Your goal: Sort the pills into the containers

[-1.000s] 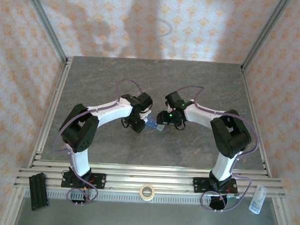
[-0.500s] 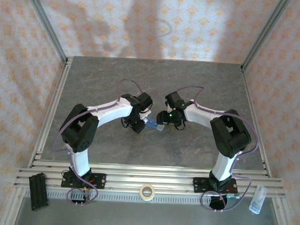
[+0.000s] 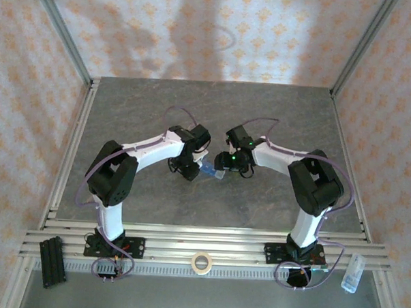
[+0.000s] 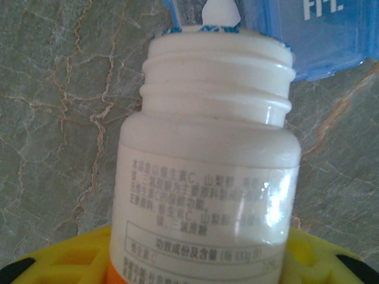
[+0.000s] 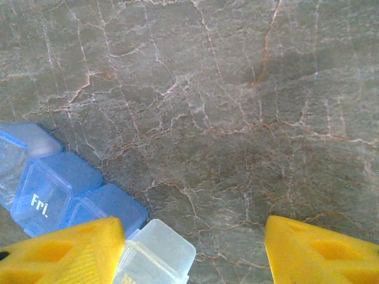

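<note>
Grey marble table (image 3: pixel 160 104) below, my left gripper (image 4: pixel 189 263) clamps the white bottle (image 4: pixel 207 177) tipped against the containers (image 5: pixel 53 195), one pill (image 4: pixel 220 10) at its mouth, while my right gripper (image 5: pixel 192 251) stands spread beside them, so I judge sorting barely begun.

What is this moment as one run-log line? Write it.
left gripper: shut on pill bottle | bottle mouth: uncapped, at pill organiser | right gripper: open, beside organiser on table

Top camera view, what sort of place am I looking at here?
Most likely a robot test cell rather than a home: a left arm and right arm bolted to a metal rail at the edge of a grey table, boxed in by frame posts and patterned panels.
</note>
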You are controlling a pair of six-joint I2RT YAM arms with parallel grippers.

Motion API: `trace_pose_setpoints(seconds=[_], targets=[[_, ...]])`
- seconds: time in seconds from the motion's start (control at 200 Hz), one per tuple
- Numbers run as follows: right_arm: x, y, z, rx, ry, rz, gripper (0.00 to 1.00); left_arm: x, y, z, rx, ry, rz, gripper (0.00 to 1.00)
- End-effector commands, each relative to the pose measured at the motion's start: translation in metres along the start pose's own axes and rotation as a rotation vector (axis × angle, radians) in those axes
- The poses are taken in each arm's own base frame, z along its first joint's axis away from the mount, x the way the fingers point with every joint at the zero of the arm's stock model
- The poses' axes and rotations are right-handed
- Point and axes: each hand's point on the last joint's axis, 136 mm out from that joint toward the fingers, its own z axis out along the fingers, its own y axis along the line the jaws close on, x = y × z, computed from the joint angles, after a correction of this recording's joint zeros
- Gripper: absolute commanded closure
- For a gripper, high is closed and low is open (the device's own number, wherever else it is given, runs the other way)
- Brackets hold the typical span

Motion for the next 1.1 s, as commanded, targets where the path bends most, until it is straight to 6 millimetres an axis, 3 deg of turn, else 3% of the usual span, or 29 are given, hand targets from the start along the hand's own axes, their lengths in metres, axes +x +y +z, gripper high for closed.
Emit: trace_pose_setpoints(seconds=[0.0, 0.33, 0.515, 0.891, 0.966, 0.981, 1.096], targets=[[0.021, -0.020, 0.015, 0.076, 0.077, 0.014, 0.35, 0.006, 0.008, 0.000, -0.026, 0.052, 0.017, 1.00], [0.021, -0.020, 0.015, 0.075, 0.078, 0.013, 0.35, 0.005, 0.009, -0.008, -0.029, 0.059, 0.030, 1.00], [0.021, -0.020, 0.014, 0.075, 0.076, 0.014, 0.34, 0.007, 0.006, 0.005, -0.016, 0.084, 0.024, 1.00], [0.020, -0.021, 0.015, 0.084, 0.077, 0.011, 0.31, 0.004, 0.006, 0.002, -0.012, 0.062, 0.023, 1.00], [0.021, -0.022, 0.015, 0.085, 0.080, 0.011, 0.31, 0.002, 0.006, 0.006, -0.015, 0.047, 0.019, 1.00], [0.021, -0.021, 0.015, 0.085, 0.079, 0.009, 0.31, -0.001, 0.006, -0.002, -0.012, 0.015, 0.016, 1.00], [0.021, -0.021, 0.013, 0.088, 0.078, 0.007, 0.31, -0.008, 0.002, -0.006, 0.009, -0.064, 0.005, 1.00]])
